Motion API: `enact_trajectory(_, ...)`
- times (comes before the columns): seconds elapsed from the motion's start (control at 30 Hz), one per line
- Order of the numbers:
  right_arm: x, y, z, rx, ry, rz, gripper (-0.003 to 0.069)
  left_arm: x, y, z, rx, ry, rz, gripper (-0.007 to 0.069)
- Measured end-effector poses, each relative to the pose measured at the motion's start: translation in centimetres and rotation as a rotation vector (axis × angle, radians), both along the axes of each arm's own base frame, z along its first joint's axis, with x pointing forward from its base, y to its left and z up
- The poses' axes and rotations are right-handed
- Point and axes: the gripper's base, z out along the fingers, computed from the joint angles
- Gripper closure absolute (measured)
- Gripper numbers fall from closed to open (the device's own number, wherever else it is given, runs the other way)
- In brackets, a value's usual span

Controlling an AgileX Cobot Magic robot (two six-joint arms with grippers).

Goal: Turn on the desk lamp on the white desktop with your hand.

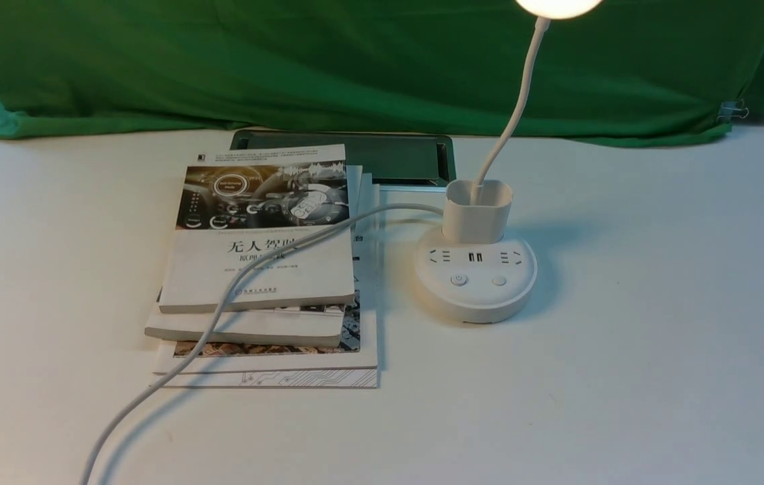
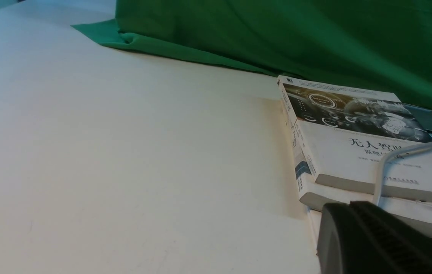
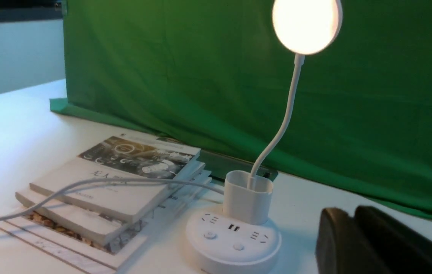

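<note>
The desk lamp (image 1: 475,279) stands on the white desktop (image 1: 658,350), and its round head (image 3: 306,24) glows brightly. Its puck base (image 3: 233,238) shows sockets, USB ports and two buttons in front of the cup (image 3: 247,196). My right gripper (image 3: 353,215), the hand, is off to the side of the base and apart from it. Its black fingers lie together with only a small notch at the tips and nothing between them. The left gripper (image 2: 349,206) is shut and empty beside the book stack. Neither gripper shows in the front view.
A stack of books (image 1: 261,263) lies left of the lamp, with the lamp's white cable (image 1: 220,310) running over it toward the front edge. A dark hatch panel (image 1: 389,158) sits behind. Green cloth (image 1: 355,67) covers the back, held by a metal clip (image 1: 732,110).
</note>
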Motion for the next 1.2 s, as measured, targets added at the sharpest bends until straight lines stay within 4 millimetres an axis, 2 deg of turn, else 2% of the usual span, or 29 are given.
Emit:
enact_trajectory(0.1,-0.4,-0.4,-2.3,0.050,-0.010,-0.024,0.0533,0.0,0.0,0.0,0.000,0.000,0.000,0.0603)
enact_trajectory(0.17,-0.5,-1.0,-4.3,0.117,0.014,-0.095,0.0523,0.0,0.0,0.0,0.000,0.000,0.000,0.0603)
enact_trajectory(0.27,-0.5,-1.9,-5.8,0.156,0.029,-0.229,0.0517,0.0,0.0,0.0,0.000,0.000,0.000,0.0603)
enact_trajectory(0.43,-0.5,-3.2,-6.5,0.099,0.048,-0.460,0.0510,0.0,0.0,0.0,0.000,0.000,0.000,0.0603)
enact_trajectory(0.53,-0.5,-3.6,-7.1,0.103,0.101,-0.531,0.0503,0.0,0.0,0.0,0.000,0.000,0.000,0.0603)
enact_trajectory(0.73,-0.7,-3.6,-8.1,0.113,0.210,-0.548,0.0483,0.0,0.0,0.0,0.000,0.000,0.000,0.0603)
enact_trajectory(1.2,-0.7,-3.6,-8.2,0.114,0.223,-0.548,0.0438,0.0,0.0,0.0,0.000,0.000,0.000,0.0603)
